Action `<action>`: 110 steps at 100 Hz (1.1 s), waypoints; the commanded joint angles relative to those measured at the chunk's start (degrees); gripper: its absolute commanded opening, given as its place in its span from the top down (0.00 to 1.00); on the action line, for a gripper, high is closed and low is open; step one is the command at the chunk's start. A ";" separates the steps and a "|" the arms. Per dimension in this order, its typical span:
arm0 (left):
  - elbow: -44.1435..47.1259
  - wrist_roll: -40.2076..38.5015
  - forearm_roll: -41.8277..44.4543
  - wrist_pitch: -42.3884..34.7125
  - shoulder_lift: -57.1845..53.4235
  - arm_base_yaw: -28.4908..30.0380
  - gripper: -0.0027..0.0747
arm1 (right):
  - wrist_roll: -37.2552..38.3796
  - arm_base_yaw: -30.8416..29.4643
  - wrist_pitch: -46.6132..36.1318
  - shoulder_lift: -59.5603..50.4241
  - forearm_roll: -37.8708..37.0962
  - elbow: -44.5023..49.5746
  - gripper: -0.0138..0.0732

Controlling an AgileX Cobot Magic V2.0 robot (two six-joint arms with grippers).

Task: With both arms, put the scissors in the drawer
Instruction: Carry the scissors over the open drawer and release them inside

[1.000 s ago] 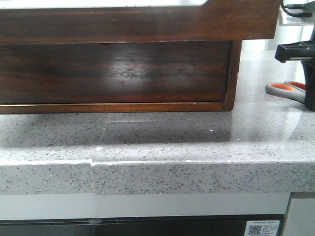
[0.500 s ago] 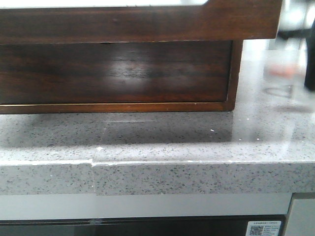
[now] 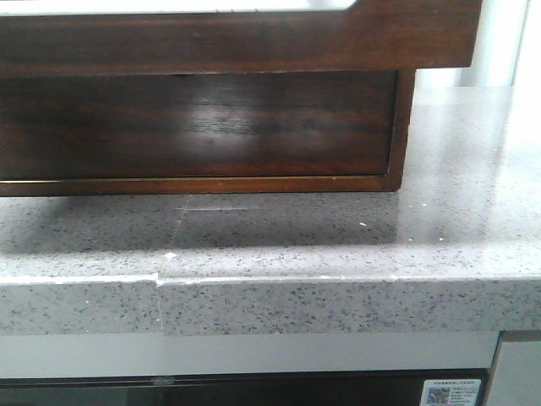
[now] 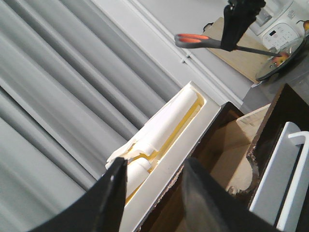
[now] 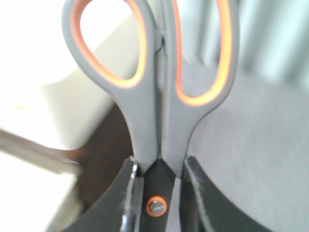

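**Scissors airborne in right end effector, drawer drop pending**

Right end effector (image 5: 157, 179): fingers pinched on the scissors (image 5: 154, 96) at the neck just by the pivot screw, orange-lined loops pointing away from the wrist. Grip looks centred, blades hidden between the fingers.

Left wrist view shows the same pair: right end effector (image 4: 241, 24) holding the scissors (image 4: 198, 41) up in the air, well above the cabinet, handles sticking out sideways.

Left end effector (image 4: 154, 193): fingers spread, nothing between them, sitting just above the cabinet top near the open dark wood cavity (image 4: 227, 145). Can't tell from this view if that cavity is the target drawer.

Front view: only the dark drawer front (image 3: 199, 127) on the grey bench (image 3: 338, 245); no arm or scissors in frame.

My read on doing the step well:
- keep the pinch firm; the hold is near the pivot, so the handles could swing
- travel over the opening before lowering, blades level
- left arm should keep the drawer open and steady
- release low to avoid bounce-out
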 commanded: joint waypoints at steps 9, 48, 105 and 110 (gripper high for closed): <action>-1.99 -0.50 -0.90 -2.27 0.46 -0.37 0.63 | -7.62 8.88 -6.90 -1.57 1.78 -1.65 0.91; -1.99 -0.71 -1.04 -2.53 0.46 -0.37 0.63 | -20.53 28.21 -13.27 7.37 -0.52 -1.65 0.91; -1.99 -0.71 -1.04 -2.53 0.46 -0.37 0.63 | -20.53 29.81 -13.94 17.28 -1.09 -1.65 0.91; -1.99 -0.71 -1.04 -2.53 0.46 -0.37 0.63 | -20.53 29.81 -13.85 17.28 -1.09 -1.65 0.89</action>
